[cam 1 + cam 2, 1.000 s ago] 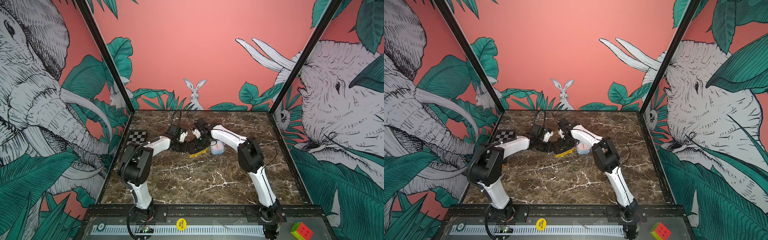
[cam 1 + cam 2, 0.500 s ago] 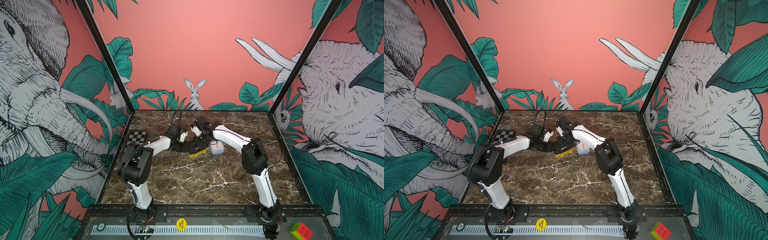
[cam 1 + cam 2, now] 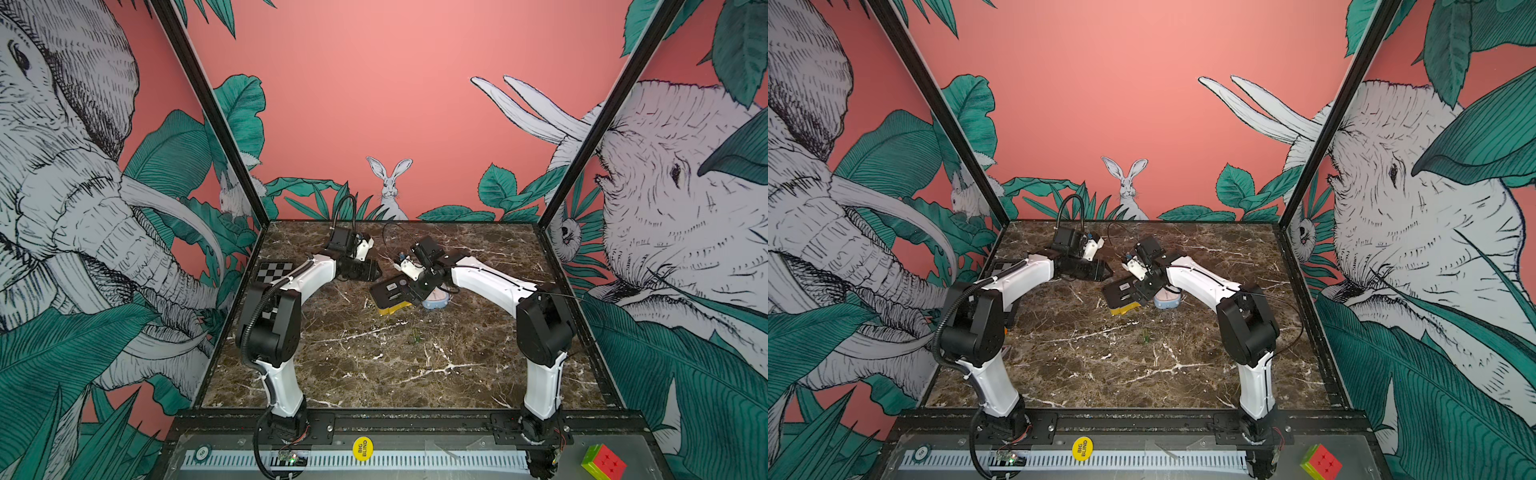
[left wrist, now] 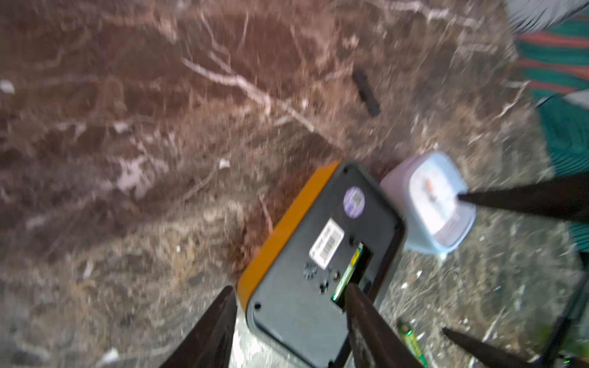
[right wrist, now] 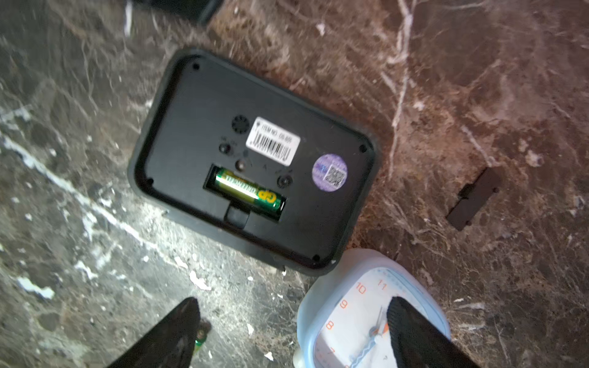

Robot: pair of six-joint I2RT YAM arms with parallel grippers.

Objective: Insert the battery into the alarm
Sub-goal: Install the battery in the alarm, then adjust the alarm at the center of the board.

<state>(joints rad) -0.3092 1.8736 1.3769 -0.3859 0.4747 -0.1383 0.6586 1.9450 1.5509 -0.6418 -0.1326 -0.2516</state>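
- The alarm [image 3: 390, 293] [image 3: 1121, 293] lies face down on the bench [image 3: 374, 365]. Its black back is up and its yellow front is against the marble. We see it between the two arms in both top views.
- The battery [image 5: 248, 192] [image 4: 349, 270] sits in the open slot in the alarm's back. It lies flat along the slot, and its green and gold wrap is plain in the right wrist view.
- The left hand [image 3: 372, 270] [image 4: 290, 288] hangs just beside the alarm, on the side away from the clock. Its fingers are apart and hold nothing. In the left wrist view the alarm's corner shows between them, and we cannot tell whether a finger touches it.
- The right hand [image 3: 415, 291] [image 5: 293, 301] hovers over the alarm's edge next to the clock. Its fingers are spread wide and grip nothing. One finger is over the clock's face and the other is over bare bench.
- The clock [image 3: 436, 300] [image 5: 350, 302] is pale blue with orange numerals. It lies face up, just beside one corner of the alarm.
- A spare battery [image 4: 411, 341] [image 5: 199, 339] lies loose on the bench near the alarm, on the slot side. It is partly hidden by a right finger.
- The cover [image 5: 473, 199] [image 4: 366, 92] is a small black piece. It lies flat on the bench, apart from the alarm, beyond the end with the round purple sticker.
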